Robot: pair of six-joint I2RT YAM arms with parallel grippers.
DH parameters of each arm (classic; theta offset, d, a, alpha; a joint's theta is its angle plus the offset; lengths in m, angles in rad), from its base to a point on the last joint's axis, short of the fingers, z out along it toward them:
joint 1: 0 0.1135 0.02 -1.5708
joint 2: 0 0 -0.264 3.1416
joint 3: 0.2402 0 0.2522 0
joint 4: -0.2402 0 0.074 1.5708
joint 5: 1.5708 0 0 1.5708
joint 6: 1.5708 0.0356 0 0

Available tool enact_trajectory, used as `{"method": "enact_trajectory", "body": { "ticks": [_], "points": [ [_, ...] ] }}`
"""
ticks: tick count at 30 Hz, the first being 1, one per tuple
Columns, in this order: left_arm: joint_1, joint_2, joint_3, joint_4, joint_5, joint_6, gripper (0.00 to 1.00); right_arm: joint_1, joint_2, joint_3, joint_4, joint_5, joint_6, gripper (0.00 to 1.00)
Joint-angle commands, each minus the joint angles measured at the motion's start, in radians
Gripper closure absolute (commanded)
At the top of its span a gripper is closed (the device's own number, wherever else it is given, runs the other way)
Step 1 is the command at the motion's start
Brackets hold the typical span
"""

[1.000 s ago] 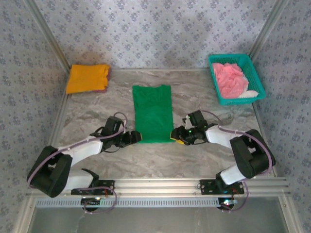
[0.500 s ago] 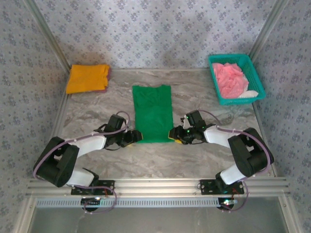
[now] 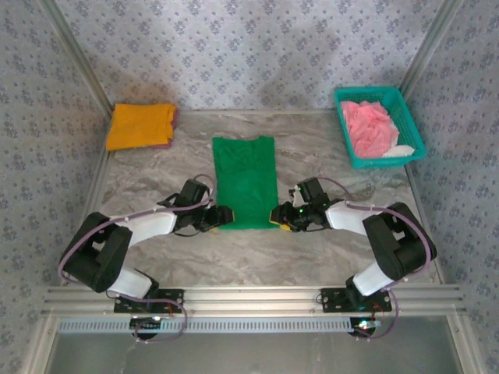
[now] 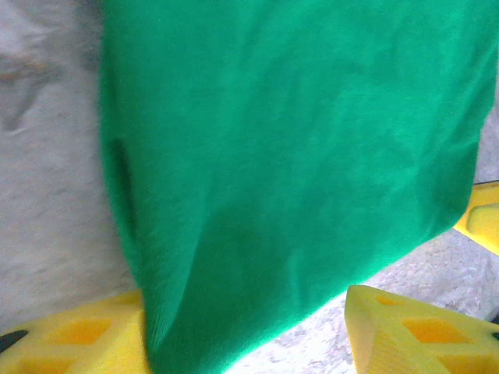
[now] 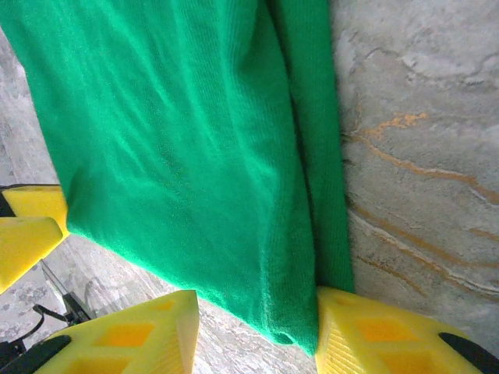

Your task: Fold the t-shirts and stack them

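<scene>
Top external: green shirt (image 3: 245, 181) folded narrow, middle.
Orange shirt (image 3: 141, 125) looks done, upper left; pink shirt (image 3: 369, 128) waits in basket (image 3: 374, 162); both arms' jaws apart around green hem.

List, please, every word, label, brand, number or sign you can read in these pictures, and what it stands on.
No text can be read. The green t-shirt, the orange-yellow t-shirt, the pink t-shirt and the teal basket show no print, label or logo; the walls bear a repeated floral pattern, not lettering.
</scene>
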Motion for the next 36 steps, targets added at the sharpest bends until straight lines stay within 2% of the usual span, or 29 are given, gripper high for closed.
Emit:
{"method": "enact_trajectory", "body": {
  "ticks": [1, 10, 15, 17, 20, 23, 25, 31, 36],
  "points": [
    [-0.012, 0.018, 0.03, 0.011, 0.002, 0.032, 0.39, 0.006, 0.009, 0.009, 0.005, -0.008, 0.014, 0.56],
    [-0.014, 0.036, 0.022, -0.015, -0.027, 0.033, 0.41, 0.004, -0.002, 0.0, 0.003, -0.006, 0.015, 0.56],
    [-0.013, 0.037, 0.017, -0.045, -0.056, 0.037, 0.51, 0.004, -0.026, 0.0, -0.028, 0.005, 0.014, 0.56],
    [-0.014, 0.043, 0.016, -0.047, -0.062, 0.037, 0.59, 0.004, -0.053, 0.006, -0.065, 0.021, 0.005, 0.55],
    [-0.014, 0.054, 0.013, -0.04, -0.064, 0.037, 0.66, 0.009, -0.078, 0.017, -0.114, 0.04, -0.003, 0.55],
    [-0.014, 0.07, 0.014, -0.03, -0.058, 0.037, 0.78, 0.013, -0.074, 0.018, -0.126, 0.046, -0.002, 0.55],
    [-0.014, 0.075, 0.016, -0.027, -0.058, 0.037, 0.82, 0.018, -0.073, 0.018, -0.127, 0.052, 0.003, 0.55],
    [-0.013, 0.069, 0.016, -0.046, -0.066, 0.043, 1.0, 0.029, -0.084, 0.03, -0.178, 0.122, 0.014, 0.54],
    [-0.014, 0.061, 0.007, -0.046, -0.076, 0.045, 1.0, 0.029, -0.108, 0.03, -0.205, 0.165, 0.01, 0.54]
  ]
}}
